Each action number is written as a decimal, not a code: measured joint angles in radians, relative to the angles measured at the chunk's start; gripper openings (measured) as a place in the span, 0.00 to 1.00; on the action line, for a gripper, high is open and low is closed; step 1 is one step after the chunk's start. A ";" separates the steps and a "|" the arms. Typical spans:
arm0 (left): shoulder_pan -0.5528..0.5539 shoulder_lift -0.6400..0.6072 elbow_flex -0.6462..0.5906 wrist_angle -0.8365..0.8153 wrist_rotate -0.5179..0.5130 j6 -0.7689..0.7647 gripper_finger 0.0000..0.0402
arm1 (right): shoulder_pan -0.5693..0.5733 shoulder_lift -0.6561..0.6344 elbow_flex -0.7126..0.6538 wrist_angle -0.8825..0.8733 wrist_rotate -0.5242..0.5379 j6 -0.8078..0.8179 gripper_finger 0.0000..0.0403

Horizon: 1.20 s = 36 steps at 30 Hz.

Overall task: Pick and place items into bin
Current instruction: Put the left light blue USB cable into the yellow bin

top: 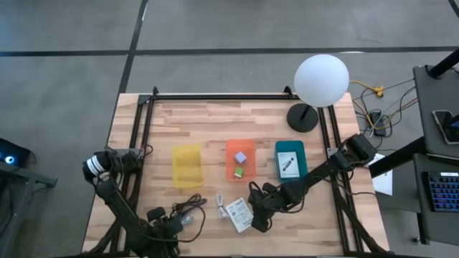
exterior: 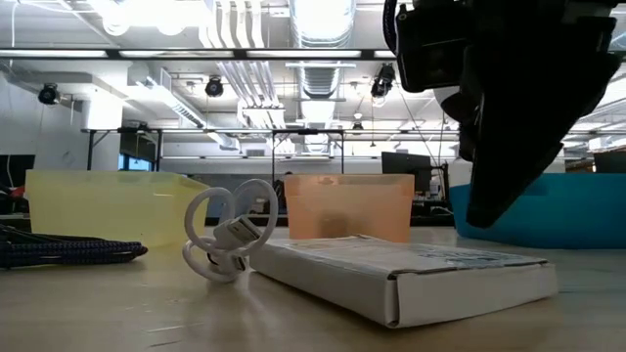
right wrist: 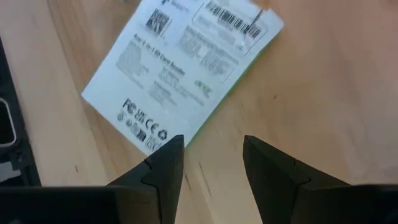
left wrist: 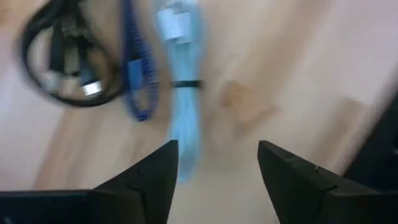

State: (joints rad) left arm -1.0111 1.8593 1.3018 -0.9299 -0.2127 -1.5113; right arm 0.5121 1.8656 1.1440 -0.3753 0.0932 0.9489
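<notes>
Flat white printed packet [top: 239, 213] lay on the wooden table [top: 215, 122] near the front edge, outside all bins; in the low view it read as a flat white box [exterior: 411, 269]. Small whitish coiled cable [exterior: 227, 235] sat just left of it, dark coiled cable [top: 188, 208] further left, also on the wood.

Three bins in a row behind them:
- yellow translucent bin [top: 186, 165]: I couldn't see anything in it.
- orange bin [top: 241, 159]: tiny lavender cube [top: 241, 157] and tiny green cube [top: 238, 173] inside.
- teal bin [top: 290, 159]: a second white printed packet [top: 287, 165] inside.

Right gripper [right wrist: 211, 155] hovered over the near corner of the table packet, fingers apart, nothing between them. Left gripper [left wrist: 214, 165] was at the front-left by the cables, fingers spread wide, grasping nothing; its wrist view showed the dark coil, a blue braided lead [left wrist: 134, 68] and a pale blue bundled cable [left wrist: 183, 93] on the wood ahead of it.

White globe lamp [top: 320, 80] stood at the back right.
</notes>
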 joint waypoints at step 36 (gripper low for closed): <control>0.008 -0.262 -0.121 0.202 -0.228 -0.203 0.02 | -0.050 0.000 0.000 0.075 0.011 0.002 0.38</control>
State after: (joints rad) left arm -1.0033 1.5978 1.1807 -0.7275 -0.4409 -1.7145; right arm 0.4618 1.8656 1.1442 -0.3008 0.1043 0.9507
